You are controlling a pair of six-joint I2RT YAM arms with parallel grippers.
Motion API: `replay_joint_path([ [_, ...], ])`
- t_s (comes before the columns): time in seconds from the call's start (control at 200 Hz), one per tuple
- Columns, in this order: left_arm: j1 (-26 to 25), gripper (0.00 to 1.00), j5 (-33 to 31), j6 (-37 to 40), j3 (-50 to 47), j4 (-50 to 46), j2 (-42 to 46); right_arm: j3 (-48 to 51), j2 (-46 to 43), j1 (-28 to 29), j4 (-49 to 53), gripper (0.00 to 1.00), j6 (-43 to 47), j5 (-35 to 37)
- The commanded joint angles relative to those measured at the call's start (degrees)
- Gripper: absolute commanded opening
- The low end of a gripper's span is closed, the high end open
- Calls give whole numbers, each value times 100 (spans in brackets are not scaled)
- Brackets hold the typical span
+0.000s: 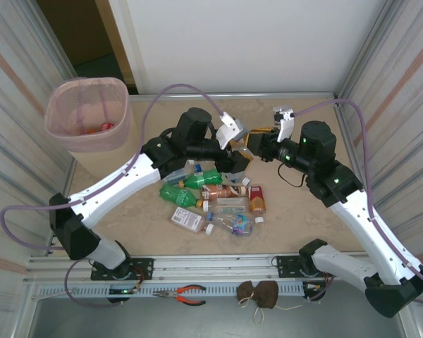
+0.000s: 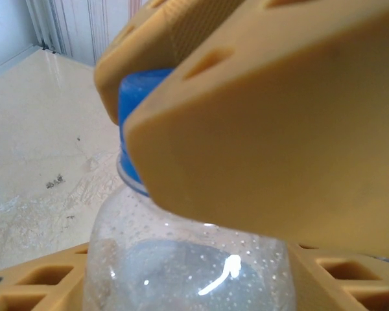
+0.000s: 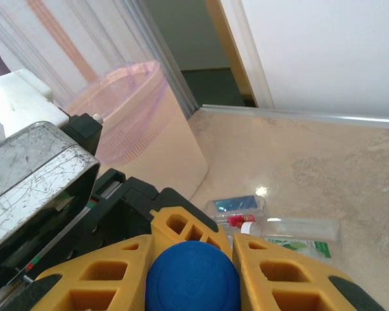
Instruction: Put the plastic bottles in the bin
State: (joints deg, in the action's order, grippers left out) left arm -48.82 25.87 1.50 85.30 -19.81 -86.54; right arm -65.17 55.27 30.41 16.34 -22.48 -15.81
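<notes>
Between both sets of jaws: a clear bottle with a blue cap, gripped by the cap.
Left gripper: jaws closing on the bottle's body, one finger on each side.
Right gripper: jaws clamped on the blue cap, its top facing that wrist.
Other plastic bottles: a loose heap of green, clear and orange-brown ones, lying on the worktop just on the near side of the meeting jaws.
Bin: pale pink, upright, well apart from the jaws out past the left arm; something red lies inside.
</notes>
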Motion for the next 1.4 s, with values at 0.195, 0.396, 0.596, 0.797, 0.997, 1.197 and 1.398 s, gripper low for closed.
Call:
replay_joint_path([
  [0.195, -58, 51, 104, 160, 170, 35, 71, -278, -96, 26, -127, 20, -199, 180],
  [0.396, -36, 50, -136, 243, 281, -163, 145, -459, -238, 24, 154, 59, -130, 620],
  [0.596, 305, 49, -261, 219, 559, -563, 257, -651, -578, 4, 477, 71, 39, 1421],
  [0.797, 1038, 49, -320, 229, 959, -1224, 488, -648, -964, -133, 582, 73, 111, 1909],
  [0.997, 2245, 48, -155, 255, 1335, -1877, 795, -605, -1098, -362, 606, 74, 97, 1896],
  [1.197, 3798, 48, 87, 265, 1889, -2462, 867, -584, -961, -505, 592, 74, 9, 1632],
  [1.398, 5208, 48, 426, 347, 2371, -2822, 624, -576, -863, -536, 550, 74, -18, 1524],
])
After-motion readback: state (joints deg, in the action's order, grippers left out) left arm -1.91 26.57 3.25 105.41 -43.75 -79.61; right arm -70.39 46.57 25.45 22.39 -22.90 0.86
